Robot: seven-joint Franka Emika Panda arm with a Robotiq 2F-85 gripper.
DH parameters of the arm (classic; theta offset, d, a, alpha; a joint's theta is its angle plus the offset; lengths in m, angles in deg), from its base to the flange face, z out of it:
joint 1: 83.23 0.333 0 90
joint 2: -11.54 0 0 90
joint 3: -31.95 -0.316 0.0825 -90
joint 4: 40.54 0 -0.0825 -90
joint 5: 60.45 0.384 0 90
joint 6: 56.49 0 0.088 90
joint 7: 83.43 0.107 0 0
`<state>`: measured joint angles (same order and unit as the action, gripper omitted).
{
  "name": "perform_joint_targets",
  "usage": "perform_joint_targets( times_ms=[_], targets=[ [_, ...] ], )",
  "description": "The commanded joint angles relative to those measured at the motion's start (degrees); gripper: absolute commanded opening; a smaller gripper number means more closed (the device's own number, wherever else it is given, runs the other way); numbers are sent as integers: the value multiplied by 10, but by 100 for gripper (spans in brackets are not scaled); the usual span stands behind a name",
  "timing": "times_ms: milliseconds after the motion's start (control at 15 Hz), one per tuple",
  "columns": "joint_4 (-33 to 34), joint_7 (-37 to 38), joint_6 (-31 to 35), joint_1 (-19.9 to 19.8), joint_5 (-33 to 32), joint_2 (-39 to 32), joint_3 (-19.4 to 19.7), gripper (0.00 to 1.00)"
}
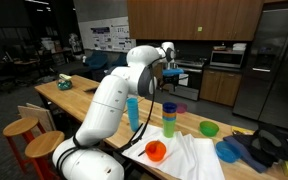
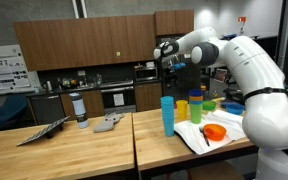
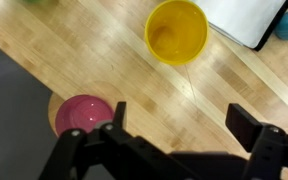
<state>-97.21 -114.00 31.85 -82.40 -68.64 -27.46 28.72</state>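
My gripper (image 1: 167,57) (image 2: 167,55) hangs open and empty high above the wooden table (image 2: 94,145). In the wrist view its two fingers (image 3: 184,125) frame bare wood. A yellow cup (image 3: 177,30) stands open side up beyond the fingers, and a pink cup (image 3: 84,113) sits just outside one finger. In both exterior views a tall stack of blue cups (image 1: 133,112) (image 2: 167,115) stands away from the gripper. Beside it are a green, orange and blue cup stack (image 1: 169,118) and a yellow cup (image 2: 195,108).
A white cloth (image 1: 189,155) (image 2: 209,137) carries an orange bowl (image 1: 156,151) (image 2: 215,132). A green bowl (image 1: 209,128) and a blue bowl (image 1: 229,150) lie nearby. A bottle (image 2: 79,108) and grey objects (image 2: 109,122) sit further along the table. Stools (image 1: 22,127) stand by the table's edge.
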Motion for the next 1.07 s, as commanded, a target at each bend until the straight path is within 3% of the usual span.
perform_joint_targets(
  times_ms=[0, 667, 733, 1000],
  targets=[
    [13, -20, -21, -9, 14, -7, -7, 100],
    [-99, -17, -11, -11, 45, 15, -9, 100],
    [-57, -7, -11, -9, 37, -11, -12, 100],
    [-74, -7, -11, -10, 37, -11, -12, 100]
  ],
)
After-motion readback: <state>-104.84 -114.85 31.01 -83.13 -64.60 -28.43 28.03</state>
